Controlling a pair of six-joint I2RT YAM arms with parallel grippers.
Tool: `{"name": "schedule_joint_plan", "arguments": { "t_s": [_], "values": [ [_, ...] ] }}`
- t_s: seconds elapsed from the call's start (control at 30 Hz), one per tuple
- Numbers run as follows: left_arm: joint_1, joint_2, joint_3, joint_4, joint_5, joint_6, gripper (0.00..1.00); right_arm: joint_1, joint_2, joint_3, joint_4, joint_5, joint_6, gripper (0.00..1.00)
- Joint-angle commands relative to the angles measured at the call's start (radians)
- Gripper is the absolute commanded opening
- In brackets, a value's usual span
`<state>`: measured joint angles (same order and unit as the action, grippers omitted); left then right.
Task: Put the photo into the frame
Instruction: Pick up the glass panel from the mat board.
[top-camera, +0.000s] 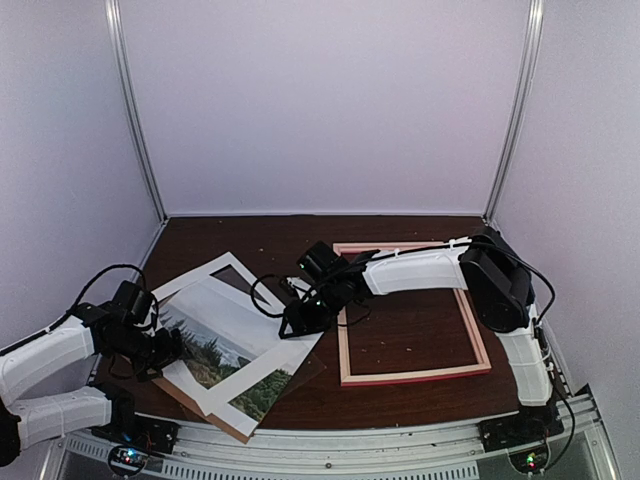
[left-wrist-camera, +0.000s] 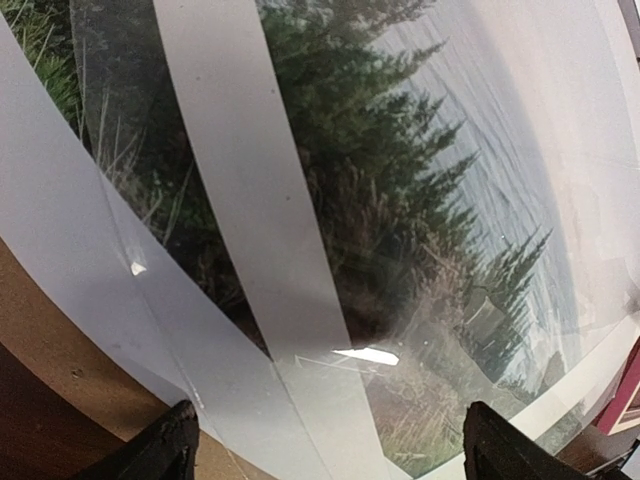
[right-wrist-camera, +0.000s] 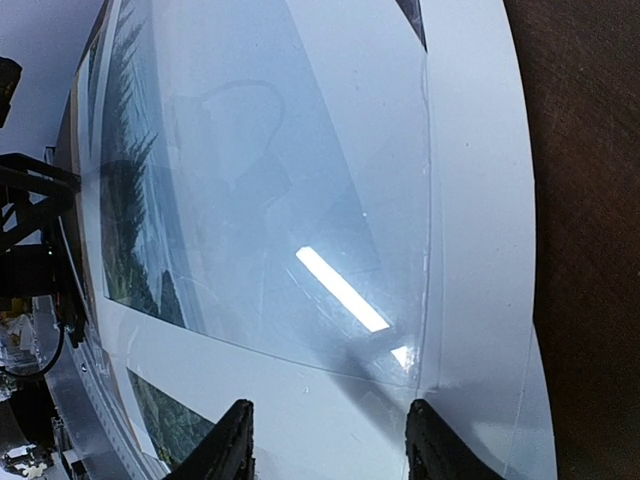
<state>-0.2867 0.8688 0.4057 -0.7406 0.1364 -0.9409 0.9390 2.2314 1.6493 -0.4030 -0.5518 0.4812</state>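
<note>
- Risk: the photo (top-camera: 215, 350) lies in a loose, skewed stack with a white mat (top-camera: 200, 275), a clear sheet (right-wrist-camera: 300, 200) and a brown backing board (top-camera: 200, 408). A pinch could take the wrong layer or several at once.
- Risk: a slick sheet on top could let the fingers slide and push the stack off the near edge.
- Left gripper (left-wrist-camera: 335, 445): jaws wide apart, nothing held, low over the stack's left edge.
- Right gripper (right-wrist-camera: 330, 440): jaws part-way apart over the stack's right edge; no visible grip.
- Photo: dark conifers, pale sky, mat band across it, on the table left of the frame (top-camera: 415, 377), which lies flat and apart.
</note>
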Motion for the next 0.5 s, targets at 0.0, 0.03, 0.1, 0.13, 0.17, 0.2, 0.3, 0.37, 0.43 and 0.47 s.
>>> {"name": "schedule_joint_plan", "arguments": {
  "t_s": [0.0,0.03,0.1,0.13,0.17,0.2,0.3,0.37,0.43,0.47],
  "values": [
    [0.005,0.013,-0.041,0.073,0.05,-0.008,0.92,-0.003,0.005,-0.016,-0.018,0.038,0.007,0.52],
    [0.005,0.017,-0.039,0.077,0.054,-0.007,0.91,-0.005,0.005,-0.012,-0.029,0.044,0.005,0.53],
    [0.005,0.02,-0.038,0.091,0.068,-0.006,0.9,-0.008,0.0,-0.013,-0.036,0.064,0.002,0.54],
    [0.005,0.021,-0.038,0.093,0.07,-0.005,0.9,-0.008,-0.004,-0.016,-0.041,0.07,0.001,0.54],
    [0.005,0.021,-0.039,0.095,0.069,-0.002,0.89,-0.008,-0.007,-0.018,-0.041,0.073,0.001,0.55],
    [0.006,0.019,-0.039,0.097,0.07,0.0,0.89,-0.008,-0.011,-0.023,-0.042,0.079,0.0,0.55],
    [0.005,0.012,-0.044,0.104,0.069,0.002,0.89,-0.009,-0.024,-0.039,-0.042,0.103,-0.001,0.57],
    [0.005,0.006,-0.047,0.11,0.074,-0.003,0.88,-0.008,-0.032,-0.049,-0.04,0.115,0.0,0.59],
    [0.005,0.0,-0.051,0.113,0.076,-0.003,0.87,-0.008,-0.038,-0.058,-0.036,0.124,0.003,0.61],
    [0.005,-0.003,-0.053,0.115,0.073,-0.004,0.87,-0.008,-0.039,-0.06,-0.039,0.133,0.003,0.62]
  ]
}}
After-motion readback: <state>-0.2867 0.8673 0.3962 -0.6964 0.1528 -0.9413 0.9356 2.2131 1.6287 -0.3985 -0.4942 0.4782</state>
